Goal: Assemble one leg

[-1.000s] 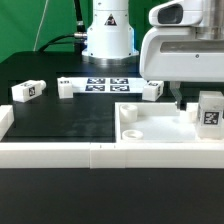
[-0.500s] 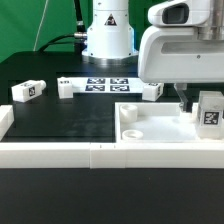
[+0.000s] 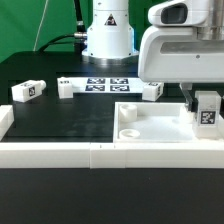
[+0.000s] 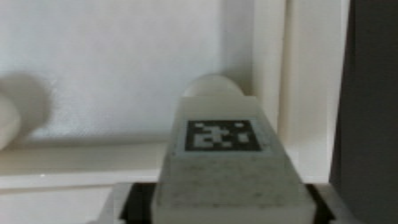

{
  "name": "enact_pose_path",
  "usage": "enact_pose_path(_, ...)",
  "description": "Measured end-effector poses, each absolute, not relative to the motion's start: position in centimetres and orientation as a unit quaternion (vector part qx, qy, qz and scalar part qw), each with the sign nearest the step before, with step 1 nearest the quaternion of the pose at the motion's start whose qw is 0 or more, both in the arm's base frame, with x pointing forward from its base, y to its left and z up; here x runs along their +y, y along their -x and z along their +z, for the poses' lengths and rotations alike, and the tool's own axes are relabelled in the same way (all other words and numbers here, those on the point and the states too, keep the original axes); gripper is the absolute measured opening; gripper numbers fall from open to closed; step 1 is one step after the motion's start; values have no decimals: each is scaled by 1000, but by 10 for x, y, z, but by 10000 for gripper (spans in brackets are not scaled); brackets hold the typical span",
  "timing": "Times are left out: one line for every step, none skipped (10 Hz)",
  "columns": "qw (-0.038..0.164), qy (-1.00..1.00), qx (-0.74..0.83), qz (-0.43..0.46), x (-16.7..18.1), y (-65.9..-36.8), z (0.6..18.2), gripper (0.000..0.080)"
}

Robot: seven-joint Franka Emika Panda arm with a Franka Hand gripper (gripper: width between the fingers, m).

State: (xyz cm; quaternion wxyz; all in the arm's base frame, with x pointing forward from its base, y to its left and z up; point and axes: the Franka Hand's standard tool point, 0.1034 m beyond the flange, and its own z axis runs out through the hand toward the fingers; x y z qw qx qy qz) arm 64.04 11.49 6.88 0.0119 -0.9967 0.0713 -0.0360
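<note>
My gripper [image 3: 203, 99] is shut on a leg [image 3: 206, 110], a stubby white block with a black-and-white tag, and holds it upright over the corner of the white tray-like tabletop [image 3: 150, 131] on the exterior view's right. In the wrist view the leg [image 4: 221, 150] fills the space between my dark fingers [image 4: 143, 203], tag facing the camera, with its tip close to the tabletop's inner corner [image 4: 107, 70]. Whether the leg touches the tabletop cannot be told.
Three more legs lie on the black table: one at the exterior view's left [image 3: 27, 91], one by the marker board [image 3: 67, 87], one behind the tabletop [image 3: 150, 90]. The marker board [image 3: 105, 84] lies at the back. Long white rails [image 3: 60, 153] border the front.
My gripper has closed on the leg. The tabletop moved slightly left.
</note>
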Motion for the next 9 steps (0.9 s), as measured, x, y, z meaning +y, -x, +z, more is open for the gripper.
enact_pose_path(18, 992, 119, -37, 114, -641, 69, 290)
enact_pose_path(27, 980, 196, -34, 113, -641, 68, 290)
enact_pose_path(31, 963, 267, -30, 112, -640, 68, 290)
enact_pose_path(35, 946, 323, -26, 113, -640, 68, 290)
enact_pose_path(42, 929, 367, -23, 112, -640, 68, 290)
enact_pose_path(45, 905, 423, -19, 112, -639, 67, 290)
enact_pose_path(47, 878, 477, -15, 113, -639, 67, 290)
enact_pose_path(47, 850, 525, -12, 114, -638, 67, 290)
enact_pose_path(45, 812, 582, -8, 114, -637, 67, 290)
